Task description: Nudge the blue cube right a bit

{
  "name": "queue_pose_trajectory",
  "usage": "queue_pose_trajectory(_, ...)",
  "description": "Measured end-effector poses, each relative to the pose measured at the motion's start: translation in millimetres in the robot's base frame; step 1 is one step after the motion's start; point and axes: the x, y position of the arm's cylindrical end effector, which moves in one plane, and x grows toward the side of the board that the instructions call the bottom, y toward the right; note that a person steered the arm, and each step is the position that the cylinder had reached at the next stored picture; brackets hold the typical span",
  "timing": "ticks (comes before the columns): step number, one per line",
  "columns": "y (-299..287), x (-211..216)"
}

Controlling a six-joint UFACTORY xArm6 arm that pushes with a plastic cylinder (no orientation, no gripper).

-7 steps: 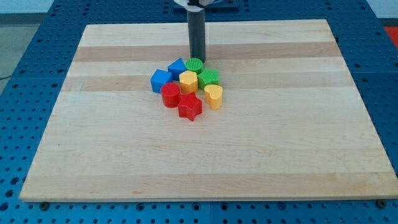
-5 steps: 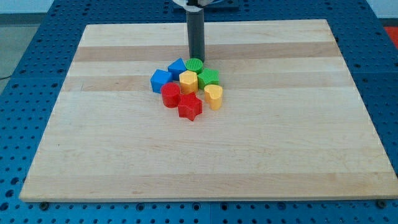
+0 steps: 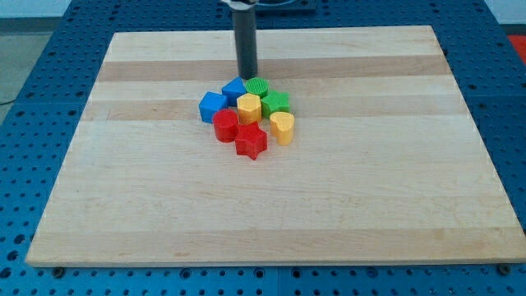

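The blue cube (image 3: 213, 106) sits at the left edge of a tight cluster of blocks near the middle of the wooden board (image 3: 271, 205). A second blue block (image 3: 234, 89) lies just up and right of it. My tip (image 3: 247, 77) stands at the top of the cluster, just above the second blue block and left of the green cylinder (image 3: 257, 86). It is above and to the right of the blue cube and apart from it.
The cluster also holds a yellow block (image 3: 249, 108), a green block (image 3: 275, 103), a yellow heart (image 3: 283, 127), a red cylinder (image 3: 225, 126) and a red star (image 3: 251, 141). Blue perforated table (image 3: 33, 74) surrounds the board.
My tip has slid left, from above the green cylinder to above the second blue block. No block has moved.
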Motion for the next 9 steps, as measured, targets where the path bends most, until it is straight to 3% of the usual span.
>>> queue_pose_trajectory(2,-88,-9)
queue_pose_trajectory(3,-114,24)
queue_pose_trajectory(4,-113,80)
queue_pose_trajectory(5,-102,108)
queue_pose_trajectory(9,-70,109)
